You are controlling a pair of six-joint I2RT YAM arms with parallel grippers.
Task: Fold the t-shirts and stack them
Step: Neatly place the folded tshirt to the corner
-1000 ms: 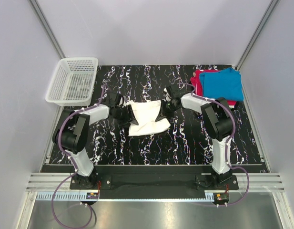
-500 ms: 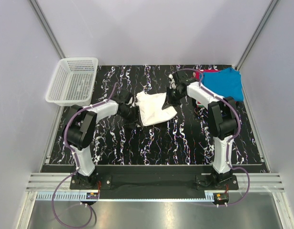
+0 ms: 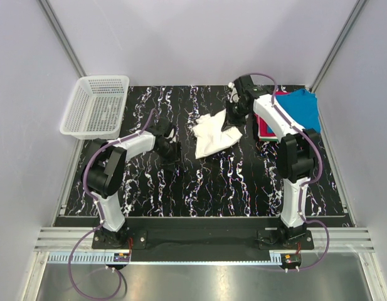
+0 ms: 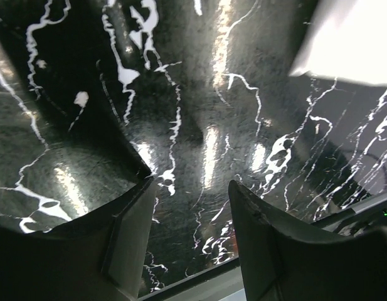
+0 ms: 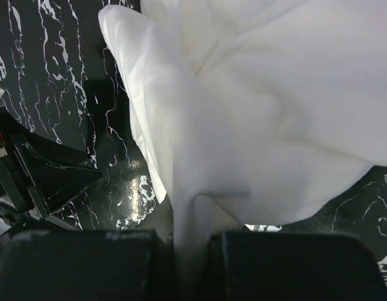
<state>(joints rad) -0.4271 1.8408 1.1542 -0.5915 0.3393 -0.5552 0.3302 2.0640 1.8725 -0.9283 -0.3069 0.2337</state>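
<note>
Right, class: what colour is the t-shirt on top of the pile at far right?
The top t-shirt is blue, best seen in the top external view.

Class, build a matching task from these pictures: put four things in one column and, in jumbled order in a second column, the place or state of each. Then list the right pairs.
Column one:
1. white t-shirt
2. blue t-shirt
3. mesh basket
4. left claw

Column two:
A. stands at the far left in the top view
B. open, nothing between its fingers
C. pinched in the right claw
D. lies on the red t-shirt at the far right

Pairs: 1-C; 2-D; 3-A; 4-B
</note>
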